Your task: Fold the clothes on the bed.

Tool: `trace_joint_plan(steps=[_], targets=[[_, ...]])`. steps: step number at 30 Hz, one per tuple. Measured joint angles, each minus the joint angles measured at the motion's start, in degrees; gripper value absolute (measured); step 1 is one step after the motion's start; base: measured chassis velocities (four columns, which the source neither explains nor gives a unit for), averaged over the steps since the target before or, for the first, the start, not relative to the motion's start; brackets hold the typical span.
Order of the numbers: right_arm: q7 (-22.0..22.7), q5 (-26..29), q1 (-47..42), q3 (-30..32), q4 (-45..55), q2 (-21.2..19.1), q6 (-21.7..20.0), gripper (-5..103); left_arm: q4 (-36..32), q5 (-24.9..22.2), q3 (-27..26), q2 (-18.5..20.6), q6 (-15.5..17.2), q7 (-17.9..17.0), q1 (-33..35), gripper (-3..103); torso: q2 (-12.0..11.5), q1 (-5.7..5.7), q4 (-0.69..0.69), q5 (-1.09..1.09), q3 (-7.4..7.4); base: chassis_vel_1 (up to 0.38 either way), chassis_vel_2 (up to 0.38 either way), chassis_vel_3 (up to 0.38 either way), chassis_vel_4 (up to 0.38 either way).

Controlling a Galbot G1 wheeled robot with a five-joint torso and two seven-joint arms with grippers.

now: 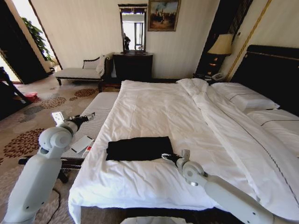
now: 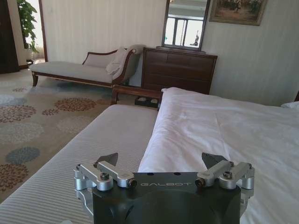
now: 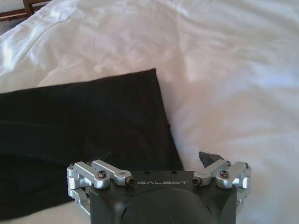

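Near the foot of the white-sheeted bed (image 1: 154, 112) lies the black T-shirt (image 1: 139, 148), already a tidy rectangle. The right gripper (image 3: 159, 161) sits at its right edge, jaws spread wide, holding nothing. A clean finish likely means lifting straight up without snagging that edge. The left gripper (image 2: 161, 161), equally open and empty, hangs over the striped bench (image 2: 84, 154). Open bedding surrounds the shirt.
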Motion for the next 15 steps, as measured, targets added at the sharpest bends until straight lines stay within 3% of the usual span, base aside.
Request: trace_joint_plan(steps=[6, 15], targets=[[-0.15, 0.5, 1.6, 2.38, -1.51, -0.35, 0.06, 100, -0.52, 0.22, -0.72, 0.11, 0.0, 0.05, 0.74, 100, 0.0, 0.0, 0.01, -0.01, 0.0, 0.0, 0.0, 0.0, 0.0], [-2.96, 2.15, 4.63, 2.39, -3.73, 3.02, 1.58, 100, -0.44, -0.24, -1.83, 1.81, 0.0, 0.16, 0.83, 100, 0.0, 0.01, 0.03, 0.0, 0.0, 0.0, 0.0, 0.0, 0.0]])
